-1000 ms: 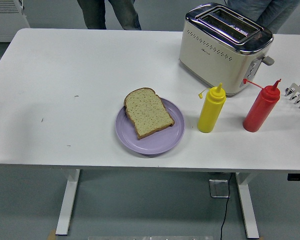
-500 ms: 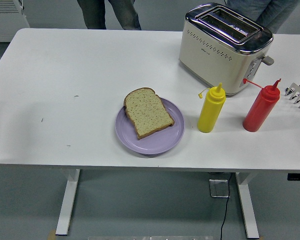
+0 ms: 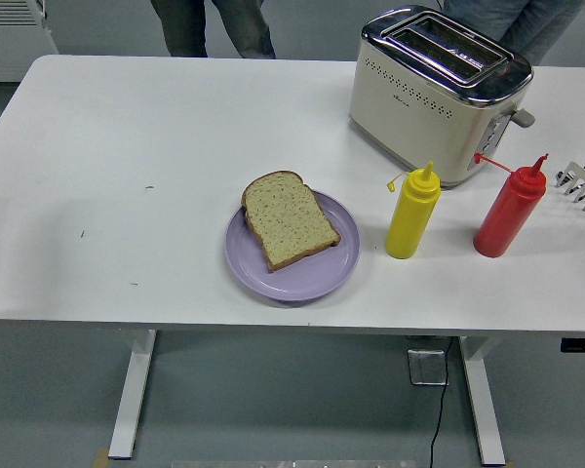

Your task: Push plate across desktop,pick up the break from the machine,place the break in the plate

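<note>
No fingers are visible — their state can't be told — and the bread [image 3: 290,221] already lies on the plate [image 3: 302,278], so nothing seems left but keeping clear.

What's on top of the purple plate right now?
One slice of bread lies on the purple plate, overhanging its upper-left rim. Whether anything is under the slice cannot be seen, since it covers that part of the plate.

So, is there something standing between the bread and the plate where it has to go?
No. The bread slice already lies on the purple plate. The yellow bottle stands apart, right of the plate, and the toaster behind it.
</note>
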